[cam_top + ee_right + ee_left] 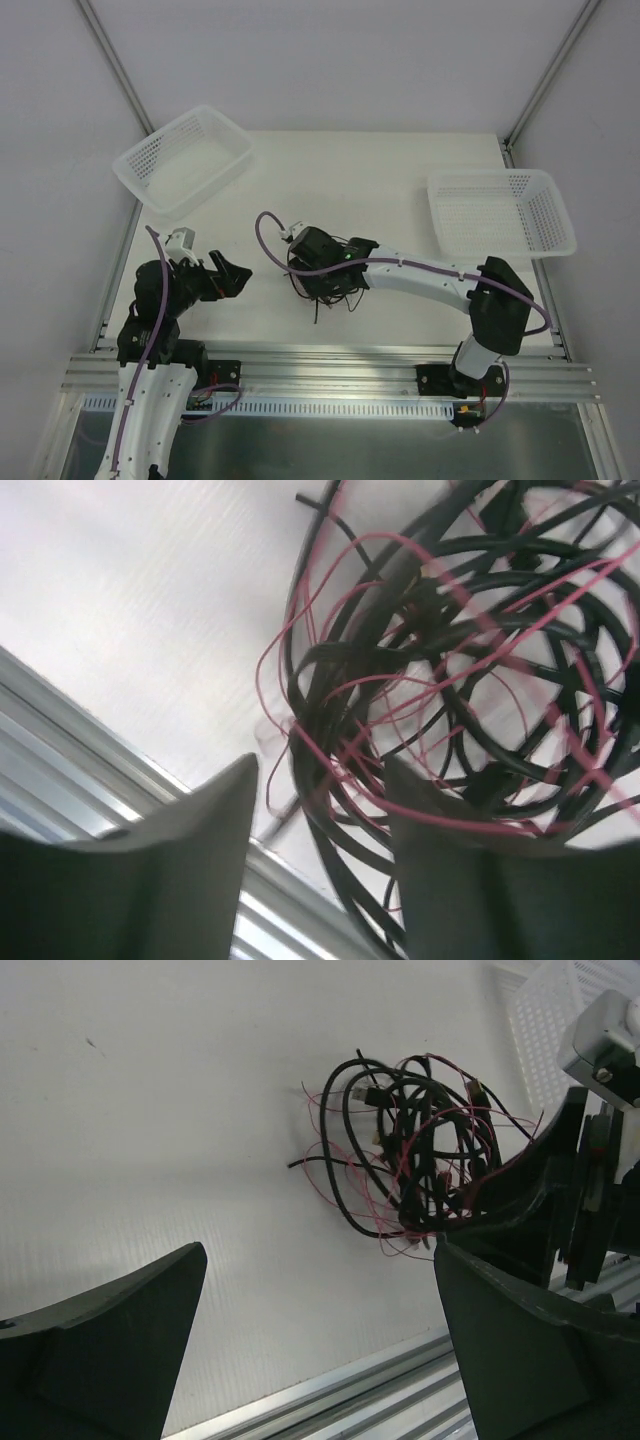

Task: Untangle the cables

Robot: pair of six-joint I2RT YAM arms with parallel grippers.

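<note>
Top external: cables (318,290) heaped between left basket (185,165) and right basket (500,215); left jaws spread, right jaws among strands, grip unclear.

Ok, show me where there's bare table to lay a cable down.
Free: the far table between the left basket and right basket; the strip between the left gripper and the cables. Crowded: the middle, where the right gripper sits at the tangle.

Cables (322,290): thin black and red wires, one loose tangled clump, centre of table (400,190), ends straying out
</note>
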